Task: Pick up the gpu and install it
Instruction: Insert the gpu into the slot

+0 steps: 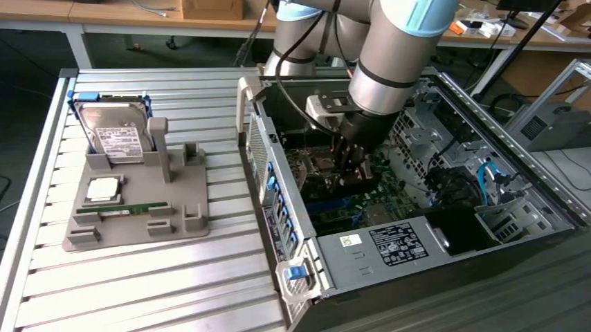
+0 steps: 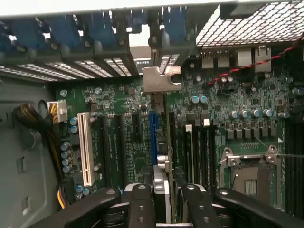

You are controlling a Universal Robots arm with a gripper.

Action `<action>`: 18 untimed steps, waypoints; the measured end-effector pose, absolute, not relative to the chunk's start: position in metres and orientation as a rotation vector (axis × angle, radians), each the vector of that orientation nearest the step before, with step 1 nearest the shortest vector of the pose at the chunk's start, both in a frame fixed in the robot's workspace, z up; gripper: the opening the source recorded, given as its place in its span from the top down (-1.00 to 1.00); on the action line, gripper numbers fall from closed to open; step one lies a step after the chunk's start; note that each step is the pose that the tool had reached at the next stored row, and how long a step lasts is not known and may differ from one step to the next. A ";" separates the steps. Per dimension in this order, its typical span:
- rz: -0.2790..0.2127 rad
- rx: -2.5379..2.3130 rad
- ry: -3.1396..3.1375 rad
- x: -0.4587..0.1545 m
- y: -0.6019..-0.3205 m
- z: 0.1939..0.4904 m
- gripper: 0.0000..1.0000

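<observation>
Black end effector [image 2: 161, 199] gripping thin dark gpu card with silvery bracket [image 2: 161, 142], edge-on above green motherboard [image 2: 128, 142] slots

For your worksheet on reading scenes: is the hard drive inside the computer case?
No. The hard drive stands in the grey holder on the table, outside the case.

One hard drive [image 1: 115, 130], one memory stick [image 1: 135, 208], one processor chip [image 1: 102, 189], one computer case [image 1: 517, 228], one gpu [image 2: 160, 142].
</observation>
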State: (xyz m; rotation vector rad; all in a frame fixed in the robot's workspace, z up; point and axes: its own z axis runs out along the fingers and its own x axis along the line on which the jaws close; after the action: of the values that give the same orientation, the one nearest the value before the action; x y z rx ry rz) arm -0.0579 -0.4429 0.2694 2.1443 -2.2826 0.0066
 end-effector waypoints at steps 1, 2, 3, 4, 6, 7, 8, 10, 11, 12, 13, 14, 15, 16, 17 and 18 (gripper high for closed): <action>0.006 2.144 -2.282 -0.056 -0.443 0.270 0.45; 0.006 2.143 -2.282 -0.054 -0.443 0.270 0.45; 0.006 2.144 -2.282 -0.053 -0.443 0.272 0.45; 0.006 2.144 -2.282 -0.053 -0.443 0.275 0.45; 0.006 2.144 -2.282 -0.052 -0.443 0.284 0.45; 0.006 2.144 -2.282 -0.052 -0.443 0.289 0.45; 0.006 2.144 -2.282 -0.052 -0.443 0.293 0.45; 0.006 2.144 -2.282 -0.052 -0.443 0.302 0.45; 0.006 2.144 -2.282 -0.052 -0.443 0.307 0.45; 0.006 2.144 -2.282 -0.052 -0.443 0.312 0.45; 0.004 2.144 -2.282 -0.052 -0.443 0.316 0.45; 0.003 2.145 -2.283 -0.052 -0.443 0.319 0.45; 0.002 2.145 -2.284 -0.052 -0.443 0.321 0.45; 0.001 2.146 -2.284 -0.052 -0.443 0.321 0.45; 0.001 2.146 -2.284 -0.052 -0.443 0.321 0.45; 0.001 2.146 -2.284 -0.052 -0.443 0.321 0.45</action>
State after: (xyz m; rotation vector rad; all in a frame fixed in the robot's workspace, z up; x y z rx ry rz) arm -0.0522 -0.4429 0.3214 2.1458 -2.2843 0.0006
